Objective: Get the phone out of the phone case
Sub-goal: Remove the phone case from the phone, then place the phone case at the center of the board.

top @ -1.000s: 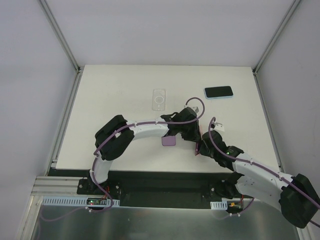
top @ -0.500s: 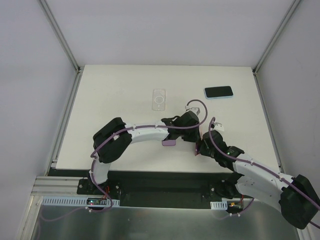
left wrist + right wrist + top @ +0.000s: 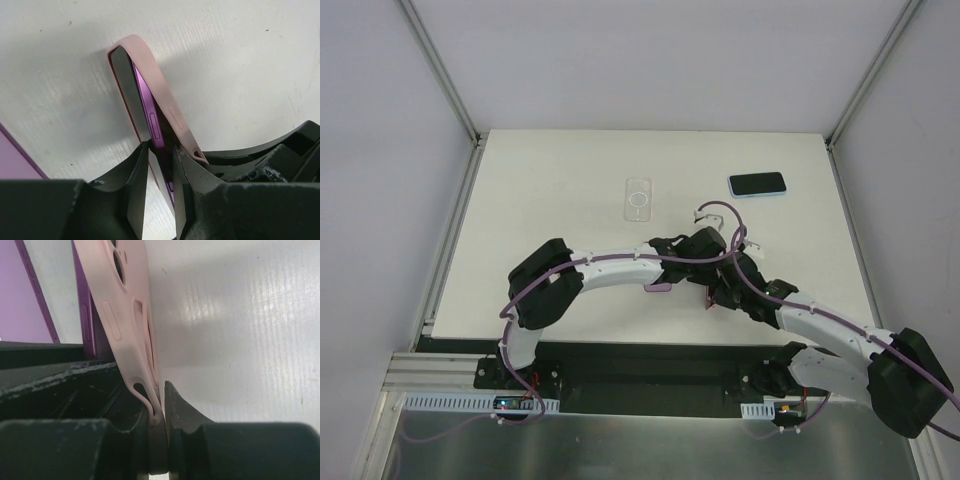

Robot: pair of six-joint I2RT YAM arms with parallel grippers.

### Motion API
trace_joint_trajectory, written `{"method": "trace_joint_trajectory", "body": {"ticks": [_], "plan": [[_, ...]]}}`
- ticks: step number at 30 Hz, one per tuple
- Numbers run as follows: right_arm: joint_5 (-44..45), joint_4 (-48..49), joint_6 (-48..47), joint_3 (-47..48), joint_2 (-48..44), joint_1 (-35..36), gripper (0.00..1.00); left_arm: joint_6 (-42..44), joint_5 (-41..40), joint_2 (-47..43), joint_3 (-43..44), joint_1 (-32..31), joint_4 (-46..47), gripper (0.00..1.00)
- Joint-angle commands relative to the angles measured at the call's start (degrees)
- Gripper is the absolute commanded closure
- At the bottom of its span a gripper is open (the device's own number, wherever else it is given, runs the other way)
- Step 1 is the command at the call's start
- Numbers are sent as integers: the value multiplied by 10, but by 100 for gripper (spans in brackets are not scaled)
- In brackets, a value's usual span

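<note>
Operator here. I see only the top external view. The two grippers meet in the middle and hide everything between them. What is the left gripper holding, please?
Observer: The left gripper is shut on the side edge of the purple phone, not on the pink case.
Operator: And the right one?
Observer: The right gripper pinches only the rim of the case; the phone is beside its fingers, not between them.
Operator: Is the case off already?
Observer: Only partly. In the left wrist view the rim stands away from the phone's side, but the far corner of the phone sits inside the case.
</note>
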Motion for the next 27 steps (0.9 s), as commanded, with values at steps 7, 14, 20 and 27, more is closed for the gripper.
{"method": "trace_joint_trajectory", "body": {"ticks": [7, 14, 20, 27], "plan": [[90, -44, 55, 20, -7, -41, 99, 88, -109, 25, -140, 39, -367, 100], [83, -42, 26, -30, -49, -68, 98, 109, -46, -42, -181, 91, -314, 100], [88, -36, 24, -56, -46, -76, 99, 129, 10, -81, -190, 126, -285, 100], [76, -21, 10, -50, -52, -77, 99, 126, 34, -108, -182, 126, -274, 100]]}}
